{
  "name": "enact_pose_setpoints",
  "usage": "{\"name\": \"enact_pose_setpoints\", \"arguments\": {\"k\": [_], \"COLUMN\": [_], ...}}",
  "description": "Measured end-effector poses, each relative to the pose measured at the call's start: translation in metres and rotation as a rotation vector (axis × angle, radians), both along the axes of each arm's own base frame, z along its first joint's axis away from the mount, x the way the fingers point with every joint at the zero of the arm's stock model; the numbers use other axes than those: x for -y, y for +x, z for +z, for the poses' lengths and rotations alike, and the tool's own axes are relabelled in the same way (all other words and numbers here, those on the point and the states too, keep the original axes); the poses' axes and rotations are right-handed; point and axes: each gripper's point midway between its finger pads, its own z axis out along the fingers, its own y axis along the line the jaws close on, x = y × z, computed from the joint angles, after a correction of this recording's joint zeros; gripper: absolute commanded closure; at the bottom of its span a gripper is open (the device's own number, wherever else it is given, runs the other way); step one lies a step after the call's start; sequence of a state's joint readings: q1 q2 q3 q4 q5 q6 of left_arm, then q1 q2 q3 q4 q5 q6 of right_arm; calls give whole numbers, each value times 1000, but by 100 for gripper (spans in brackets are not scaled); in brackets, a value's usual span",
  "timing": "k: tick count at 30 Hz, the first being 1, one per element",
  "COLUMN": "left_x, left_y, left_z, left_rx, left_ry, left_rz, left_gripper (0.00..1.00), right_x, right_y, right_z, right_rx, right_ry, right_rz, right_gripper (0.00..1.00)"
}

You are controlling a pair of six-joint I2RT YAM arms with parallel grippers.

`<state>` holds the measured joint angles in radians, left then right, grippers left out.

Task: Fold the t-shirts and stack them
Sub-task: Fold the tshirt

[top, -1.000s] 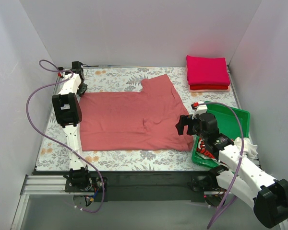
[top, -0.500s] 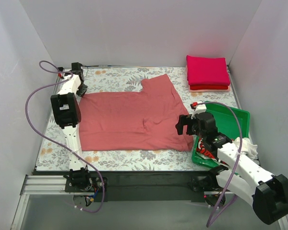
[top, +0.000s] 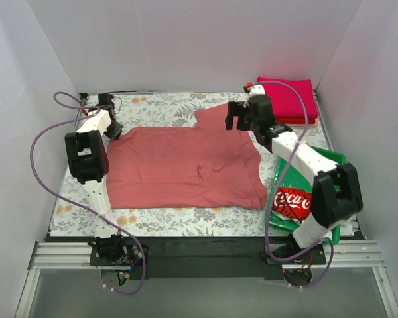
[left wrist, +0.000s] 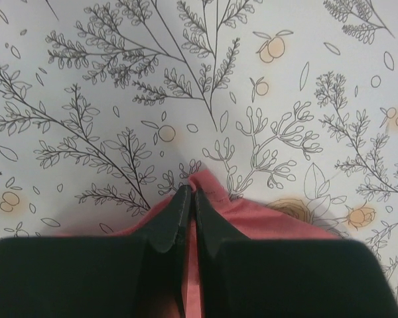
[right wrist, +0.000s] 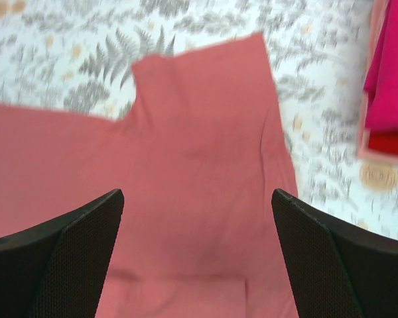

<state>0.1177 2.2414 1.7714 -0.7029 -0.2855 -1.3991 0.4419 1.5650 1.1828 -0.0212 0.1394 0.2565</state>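
Note:
A dusty salmon-red t-shirt (top: 186, 165) lies spread flat on the floral table covering. My left gripper (top: 113, 129) is shut on the shirt's far left corner (left wrist: 205, 182), low at the table. My right gripper (top: 237, 119) is open and empty, held above the shirt's far right part near the sleeve (right wrist: 205, 99). A folded stack of magenta and red t-shirts (top: 287, 99) sits at the far right corner and shows in the right wrist view (right wrist: 391, 86). A red t-shirt with white Coca-Cola lettering (top: 293, 202) lies in the green tray (top: 331, 162).
The green tray stands at the right edge, beside the spread shirt. White walls close in the table on three sides. The floral covering (top: 159, 105) shows bare along the far and near edges.
My right arm has swung from the near right by the tray up to the far side, over the shirt's far right part, uncovering the Coca-Cola shirt. The left gripper has stayed on the corner.

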Motion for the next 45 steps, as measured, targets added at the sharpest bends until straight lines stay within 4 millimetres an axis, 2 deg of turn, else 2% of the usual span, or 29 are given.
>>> {"name": "enact_pose_setpoints", "arguments": {"k": [2,4,11,14,16,19,22,28,37,40,45], "left_x": [3,7,12,12,13,13,14,14,14,14,14], "left_y": [-2,-2,-2,2,2,-1,-4,-11,-7,-6,-6], "left_z": [0,1,14,17,16,13,10,12,21,22,22], "left_rx": [12,26,79,96,98,88,80,79,110,113,115], "left_ry": [-12,-29,-51,-51,-53,-55,-57,-57,-57,-57,-57], "left_rz": [-4,-12,-29,-31,-33,-31,-31,-29,-26,-26,-25], "left_gripper": [100,100,100,100,100,100,100,100,100,100,100], "right_x": [-5,-9,-22,-25,-26,-28,-29,-33,-40,-45,-51], "right_y": [32,62,162,195,211,223,227,234,243,245,241], "right_z": [3,-4,-55,-77,-89,-108,-121,-128,-144,-145,-147], "right_rx": [10,6,-6,7,15,7,-6,6,13,23,9], "right_ry": [-4,-6,-42,-58,-54,-30,7,75,136,154,177], "right_rz": [-27,-44,-53,-44,-41,-31,-22,-9,-5,12,43], "right_gripper": [3,4,3,2,2,3,3,4,10,26,45]}}
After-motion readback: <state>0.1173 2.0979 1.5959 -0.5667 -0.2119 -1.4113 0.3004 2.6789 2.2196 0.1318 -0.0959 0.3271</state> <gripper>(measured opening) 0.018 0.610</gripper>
